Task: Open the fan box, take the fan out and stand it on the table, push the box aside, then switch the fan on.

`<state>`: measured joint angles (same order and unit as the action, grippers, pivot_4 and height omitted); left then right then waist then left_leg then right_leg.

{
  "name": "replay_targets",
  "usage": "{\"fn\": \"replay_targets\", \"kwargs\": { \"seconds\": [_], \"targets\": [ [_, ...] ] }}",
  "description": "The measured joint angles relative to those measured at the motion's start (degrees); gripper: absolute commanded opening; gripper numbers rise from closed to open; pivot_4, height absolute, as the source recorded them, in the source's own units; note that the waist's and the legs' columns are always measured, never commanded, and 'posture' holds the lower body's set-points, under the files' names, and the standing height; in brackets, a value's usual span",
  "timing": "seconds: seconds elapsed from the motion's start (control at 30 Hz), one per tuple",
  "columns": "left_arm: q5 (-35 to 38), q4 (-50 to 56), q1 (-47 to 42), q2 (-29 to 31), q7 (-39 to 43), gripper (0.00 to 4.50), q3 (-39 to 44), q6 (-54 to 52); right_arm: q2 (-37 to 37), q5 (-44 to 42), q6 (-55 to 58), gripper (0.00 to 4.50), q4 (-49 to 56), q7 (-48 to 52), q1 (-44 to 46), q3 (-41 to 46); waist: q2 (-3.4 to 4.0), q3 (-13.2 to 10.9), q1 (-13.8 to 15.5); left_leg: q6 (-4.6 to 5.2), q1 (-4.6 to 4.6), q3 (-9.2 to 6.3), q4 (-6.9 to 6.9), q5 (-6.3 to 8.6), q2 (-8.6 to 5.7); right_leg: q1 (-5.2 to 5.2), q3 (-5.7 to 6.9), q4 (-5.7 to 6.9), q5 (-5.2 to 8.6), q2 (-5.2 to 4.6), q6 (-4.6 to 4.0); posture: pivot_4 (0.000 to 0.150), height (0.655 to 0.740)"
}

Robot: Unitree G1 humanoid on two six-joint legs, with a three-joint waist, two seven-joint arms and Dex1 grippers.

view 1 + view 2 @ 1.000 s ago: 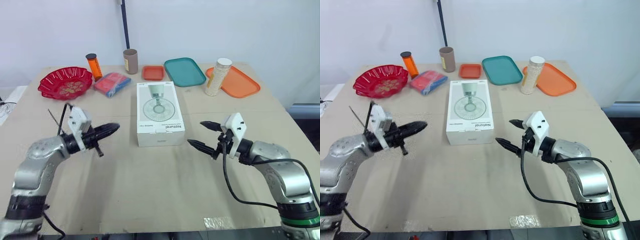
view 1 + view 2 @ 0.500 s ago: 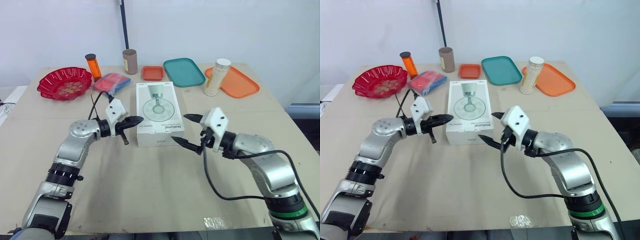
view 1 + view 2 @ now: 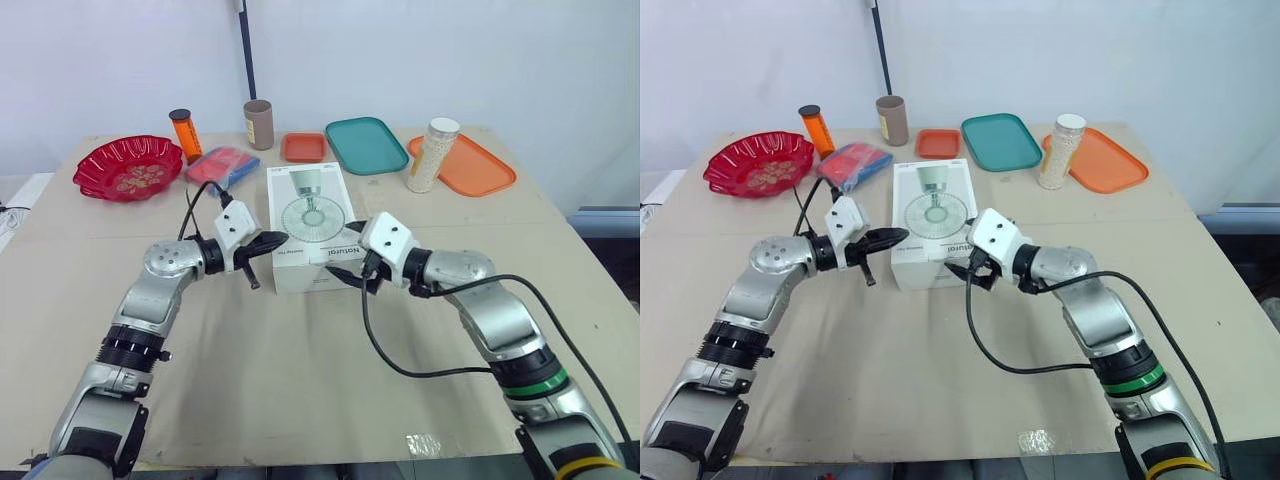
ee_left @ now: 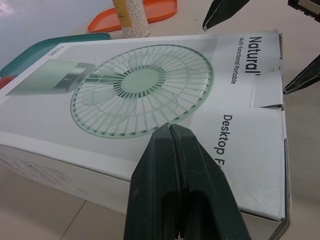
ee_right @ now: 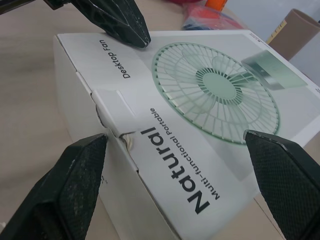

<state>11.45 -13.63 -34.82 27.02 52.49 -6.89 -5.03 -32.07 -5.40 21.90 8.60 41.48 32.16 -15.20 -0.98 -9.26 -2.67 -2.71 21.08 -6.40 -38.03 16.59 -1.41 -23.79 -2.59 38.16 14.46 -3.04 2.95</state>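
Both grippers at fan box (image 3: 308, 225), flat mid-table (image 3: 300, 380), printed side up, flap tucked in.
L to R: red bowl (image 3: 130, 167), orange bottle (image 3: 186, 133), blue-red packet (image 3: 222, 167), brown cup (image 3: 260, 123) along far L; L gripper (image 3: 280, 238) w/ fingers pressed together, nothing betw. them, tip at box's near-L top corner by "Desktop Fan", touching or just above, can't tell; R gripper (image 3: 343, 250) spread wide, holding nothing, one finger (image 5: 65, 195) low by tuck flap on near end face, other over top beside "Natural"; behind box sm. orange tray (image 3: 304, 147), teal tray (image 3: 366, 144); far R jar of white beads (image 3: 433, 155) at edge of lg. orange tray (image 3: 470, 165).
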Motion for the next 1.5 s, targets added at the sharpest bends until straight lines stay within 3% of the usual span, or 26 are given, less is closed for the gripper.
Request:
{"fn": "replay_targets", "kwargs": {
  "seconds": [0.73,1.5],
  "targets": [
    [-0.1,2.1,1.7,-0.8,-0.8,0.02,0.3,-0.3,2.5,-1.3,1.0,4.5,-3.0,2.5,3.1,4.3,-0.02,0.0,0.0,0.02,0.0,0.0,0.04,0.01,-0.01,0.0,0.01,0.0,0.0,-0.02,0.0,0.15,0.74],
    [-0.2,3.1,2.7,-0.8,-0.9,0.02,0.9,-0.4,2.5,0.4,-0.4,4.5,-2.7,5.4,2.1,1.6,-0.01,0.0,0.0,0.02,0.0,0.0,0.04,0.01,-0.01,-0.01,0.01,-0.01,0.0,-0.02,0.0,0.15,0.74]
  ]
}}
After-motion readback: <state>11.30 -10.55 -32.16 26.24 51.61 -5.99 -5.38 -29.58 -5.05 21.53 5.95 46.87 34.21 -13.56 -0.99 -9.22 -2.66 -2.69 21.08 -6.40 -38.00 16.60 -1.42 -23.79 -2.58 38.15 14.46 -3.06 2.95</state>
